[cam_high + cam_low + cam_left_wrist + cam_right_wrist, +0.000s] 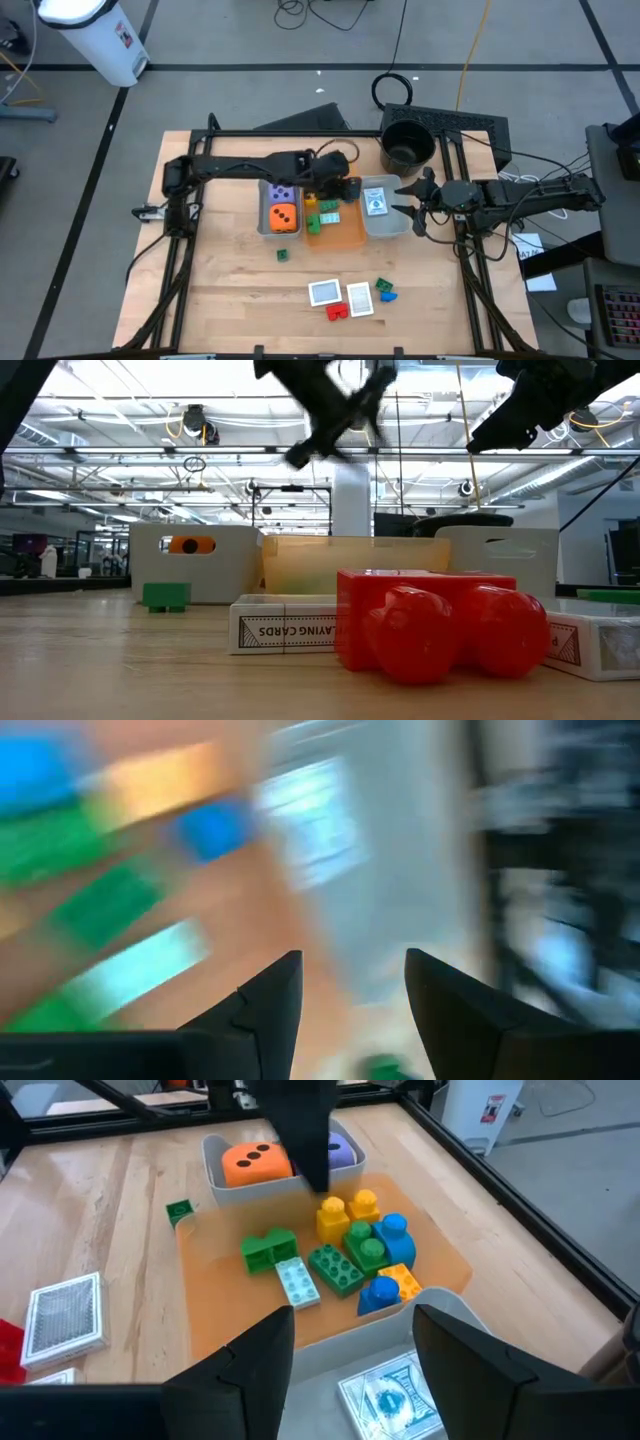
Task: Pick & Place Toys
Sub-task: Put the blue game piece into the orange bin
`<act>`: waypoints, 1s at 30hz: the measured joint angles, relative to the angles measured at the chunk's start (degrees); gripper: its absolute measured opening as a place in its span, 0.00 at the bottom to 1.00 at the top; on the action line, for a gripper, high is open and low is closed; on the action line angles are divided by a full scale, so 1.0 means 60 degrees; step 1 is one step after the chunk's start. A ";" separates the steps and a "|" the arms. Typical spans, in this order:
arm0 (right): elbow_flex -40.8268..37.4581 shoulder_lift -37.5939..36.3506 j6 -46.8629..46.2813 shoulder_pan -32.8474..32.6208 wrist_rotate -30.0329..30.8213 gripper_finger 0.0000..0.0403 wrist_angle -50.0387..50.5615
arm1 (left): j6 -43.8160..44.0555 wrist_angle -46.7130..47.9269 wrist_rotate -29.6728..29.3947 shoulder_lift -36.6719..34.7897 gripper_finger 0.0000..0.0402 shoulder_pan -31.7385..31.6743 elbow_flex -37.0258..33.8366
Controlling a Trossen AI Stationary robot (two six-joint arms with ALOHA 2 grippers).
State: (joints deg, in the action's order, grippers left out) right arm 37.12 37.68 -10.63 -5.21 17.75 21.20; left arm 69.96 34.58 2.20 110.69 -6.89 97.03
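Three trays stand side by side. The left grey tray (268, 222) holds a purple die (284, 194) and an orange die (284, 216). The orange tray (220, 1320) holds several bricks: yellow (345, 1208), green (268, 1248), blue (393, 1230). The right grey tray (392, 224) holds a card (377, 202). My left gripper (352, 955) hangs open above the orange tray's far part (335, 195), nothing between its fingers. My right gripper (352, 1310) waits open at the right grey tray's right side (415, 205). A green brick (283, 255), a red brick (337, 310), two cards (324, 292) and a green and blue pair (384, 290) rest on the table.
A black round bucket (407, 145) stands behind the right grey tray. A dark frame (300, 133) runs around the wooden table's (230, 300) far and side edges. Bare wood lies at the table's near left.
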 joint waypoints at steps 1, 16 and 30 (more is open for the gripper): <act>0.0000 -0.0001 0.0000 0.0000 -0.0002 0.49 0.0005 | -0.0456 -0.0629 0.0009 -0.0165 0.45 0.0054 0.0000; 0.0000 0.0004 -0.1652 -0.0017 -0.1397 0.49 -0.0292 | -0.5204 -0.4225 0.0900 -0.2424 0.45 0.1804 0.0000; 0.1773 0.2964 -0.3181 -0.2085 -0.2189 0.49 -0.0564 | -0.6186 -0.0920 0.1850 -0.3326 0.45 0.3141 -0.0004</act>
State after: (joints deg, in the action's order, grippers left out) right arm 47.76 55.47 -29.72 -17.72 4.61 17.82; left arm 32.85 29.06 13.30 90.74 11.96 97.01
